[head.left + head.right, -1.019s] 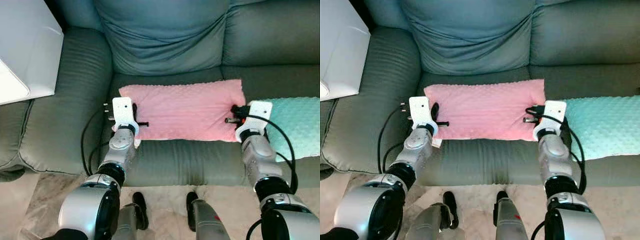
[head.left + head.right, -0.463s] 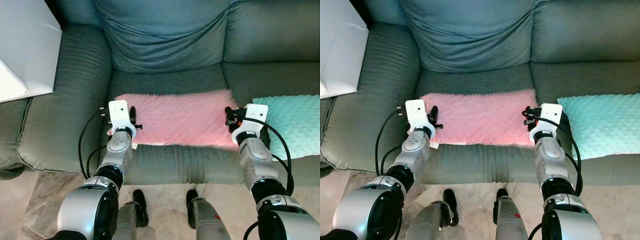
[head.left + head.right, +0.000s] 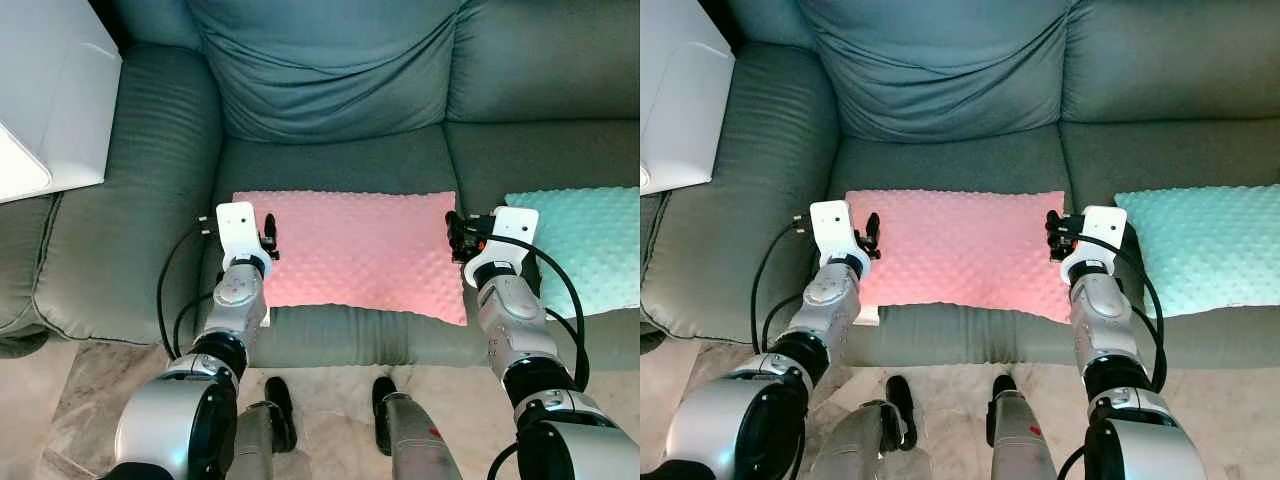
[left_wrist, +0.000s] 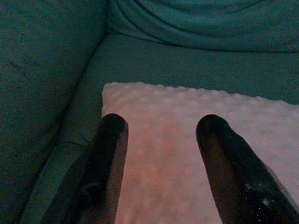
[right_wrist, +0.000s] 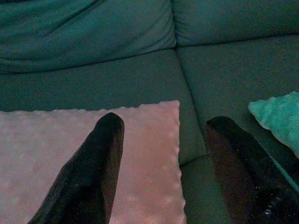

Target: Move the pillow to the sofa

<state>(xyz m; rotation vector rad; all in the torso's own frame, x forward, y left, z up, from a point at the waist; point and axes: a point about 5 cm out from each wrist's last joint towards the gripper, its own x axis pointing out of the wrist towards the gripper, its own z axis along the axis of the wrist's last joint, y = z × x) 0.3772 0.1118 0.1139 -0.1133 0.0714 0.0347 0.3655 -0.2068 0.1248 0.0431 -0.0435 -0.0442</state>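
Left gripper [image 4: 161, 140] fingers spread apart, over left end of pink pillow [image 3: 350, 245], nothing pinched. Right gripper [image 5: 163, 140] also spread, 1 finger over pillow's right end, other past its edge above seat. Pillow lies flat on sofa [image 3: 330, 165] seat cushion (front edge near seat lip). Teal pillow [image 3: 590, 240] on next seat, right. White box [image 3: 50, 90] beside left armrest.

We see the pink, bumpy-textured rectangular pillow [image 3: 350, 250] lying flat, long side across, on the seat cushion of the grey-green sofa [image 3: 330, 90], its front edge at the cushion's front lip and a strip of seat behind it.
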